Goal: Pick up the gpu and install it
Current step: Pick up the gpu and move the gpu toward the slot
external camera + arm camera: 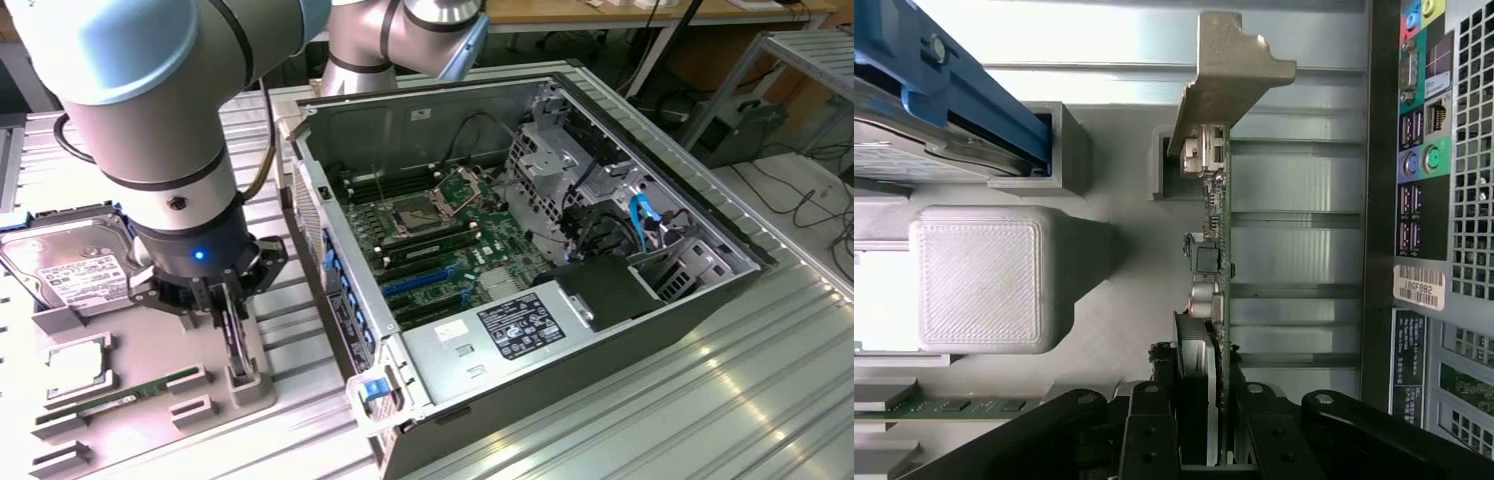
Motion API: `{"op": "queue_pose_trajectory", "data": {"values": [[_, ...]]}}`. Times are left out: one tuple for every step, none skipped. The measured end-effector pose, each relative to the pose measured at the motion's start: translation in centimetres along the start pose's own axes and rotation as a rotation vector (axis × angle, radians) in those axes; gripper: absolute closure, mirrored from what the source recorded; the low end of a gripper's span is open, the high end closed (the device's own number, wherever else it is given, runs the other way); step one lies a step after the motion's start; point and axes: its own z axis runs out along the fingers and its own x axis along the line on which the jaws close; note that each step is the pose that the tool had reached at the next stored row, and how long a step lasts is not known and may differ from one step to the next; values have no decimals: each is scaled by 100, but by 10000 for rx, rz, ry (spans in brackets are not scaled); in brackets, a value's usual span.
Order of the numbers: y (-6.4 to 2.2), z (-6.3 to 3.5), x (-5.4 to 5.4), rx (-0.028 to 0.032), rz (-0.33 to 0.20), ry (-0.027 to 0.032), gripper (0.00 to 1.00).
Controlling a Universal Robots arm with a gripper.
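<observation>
Claw [230,310] is down low over the grey holder tray [147,425], and its fingers sit tight against both faces of the gpu [242,350]. That reads as a firm pinch on the card. From the wrist view, the claw [1206,400] has the gpu [1218,250] running straight away from it, thin and edge-on, with the fan side against one finger and the green board against the other.

The card's long axis lies level, along the slot of the holder. The silver bracket [1226,75] is at the far end from the claw, so the grip is near the end opposite the bracket. The card stands on its edge directly beneath the claw, with its lower edge at the holder's slot block [248,385]. Whether it has cleared that slot cannot be told.

Now the relation that matters. The open computer case [400,125] lies close beside the claw, its near wall just past the tray. The blue expansion slots [420,280] on the board inside sit across that wall and lower down. The case's rear panel [1434,200] shows alongside the card in the wrist view.

The arm [147,120] drops almost straight down, wrist vertical, claw pointing at the surface [694,400]. The hard drive [67,265] and the RAM stick [127,395] rest in the same tray on the claw's far side from the case, untouched.
</observation>
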Motion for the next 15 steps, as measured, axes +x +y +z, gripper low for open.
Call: {"op": "queue_pose_trajectory", "data": {"values": [[0, -10, 0, 0, 0, 0, 72], [1, -28, 0, 0, 0, 0, 72], [1, -43, -1, 1, 0, 1, 72], [2, -61, -1, 0, 0, 0, 72], [2, -72, -1, 0, 0, 2, 72], [3, -82, -2, 1, 0, 3, 72], [3, -95, -2, 0, 0, 3, 72], [3, -104, -2, 0, 0, 2, 72], [3, -114, -2, 0, 0, 3, 72], [4, -120, -2, 0, 0, 3, 72], [4, -126, -2, 1, 0, 3, 72], [4, -132, -2, 0, 0, 3, 72], [4, -138, -3, 0, 0, 3, 72], [4, -143, -3, 0, 0, 2, 72], [5, -148, -3, 0, 0, 2, 72]]}}
